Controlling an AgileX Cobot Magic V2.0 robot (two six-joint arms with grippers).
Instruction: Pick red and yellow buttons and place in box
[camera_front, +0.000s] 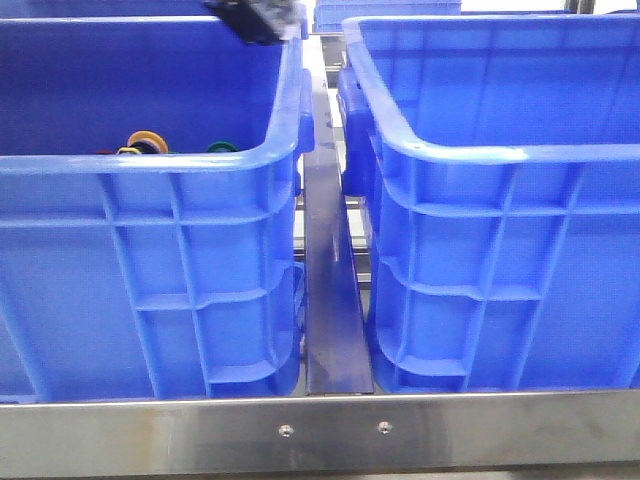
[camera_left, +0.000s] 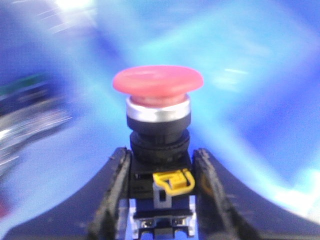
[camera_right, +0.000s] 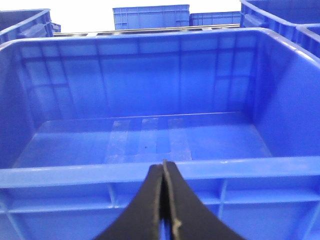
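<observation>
My left gripper (camera_left: 161, 165) is shut on the red button (camera_left: 158, 84): its two dark fingers clamp the black body below the red domed cap and silver collar. The view behind it is blurred blue. In the front view part of the left arm (camera_front: 250, 18) shows over the left blue box (camera_front: 200, 200). A yellow-capped button (camera_front: 145, 140) and a green-capped one (camera_front: 222, 147) peek over that box's near rim. My right gripper (camera_right: 165, 167) is shut and empty, in front of the near rim of the right blue box (camera_right: 150, 170), whose floor is bare.
A steel divider bar (camera_front: 335, 300) runs between the two boxes. A steel rail (camera_front: 320, 430) lines the table's front edge. More blue crates (camera_right: 150, 16) stand at the back.
</observation>
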